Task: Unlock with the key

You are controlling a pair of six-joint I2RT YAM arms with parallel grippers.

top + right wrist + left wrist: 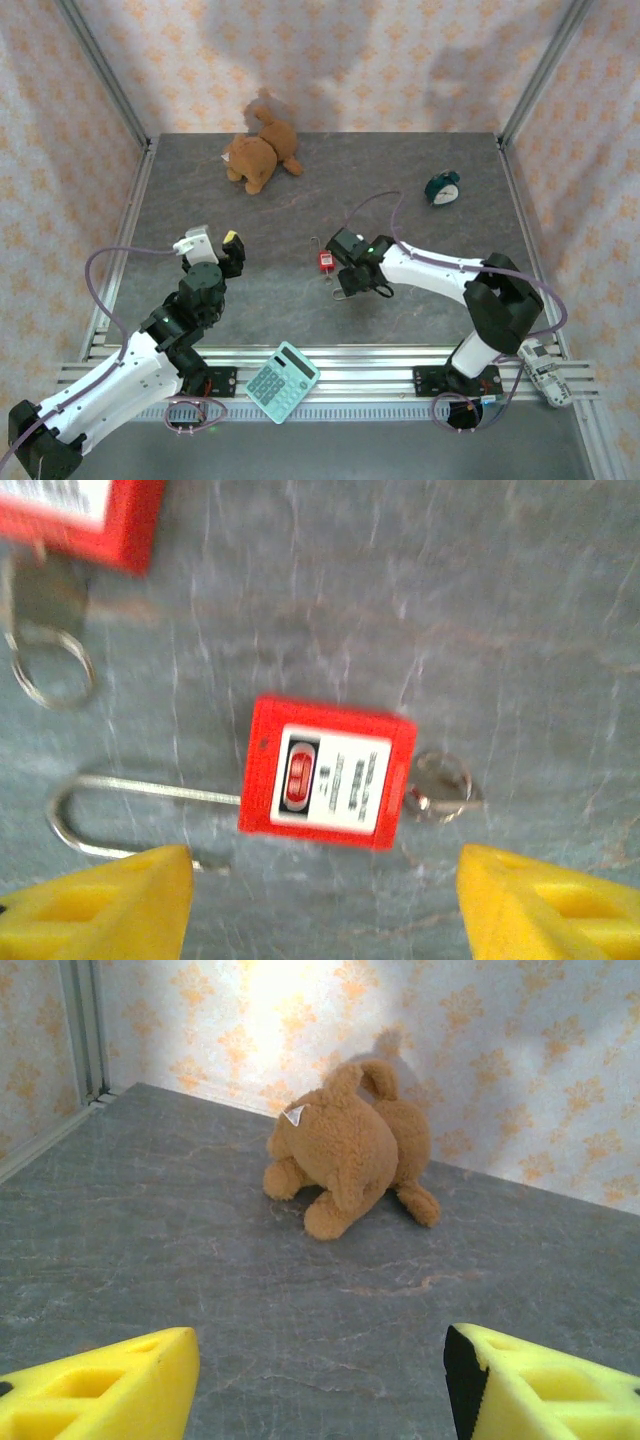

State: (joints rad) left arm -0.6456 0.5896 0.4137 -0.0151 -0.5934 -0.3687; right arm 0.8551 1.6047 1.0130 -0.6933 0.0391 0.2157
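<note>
Dark grey marbled tabletop (280, 300) is enclosed on three sides by pale walls with an orange floral print (330, 60), with silver aluminium posts (108, 75) at the back corners, slotted aluminium rails (370, 365) along the near edge, and a bright light patch (275, 990) on the back wall.

A teddy bear (262, 152) is lying far back on the table (270, 300), a teal clock (442, 188) sitting well to its right.

Red padlock (328, 773) flat on the grey table (520, 610), thin shackle (100, 795) reaching left, metal ring (442, 788) touching its right end. Right gripper (325, 900) hovers with yellow fingers (100, 900) spread wide. A second red lock body (85, 515) sits top-left.
</note>
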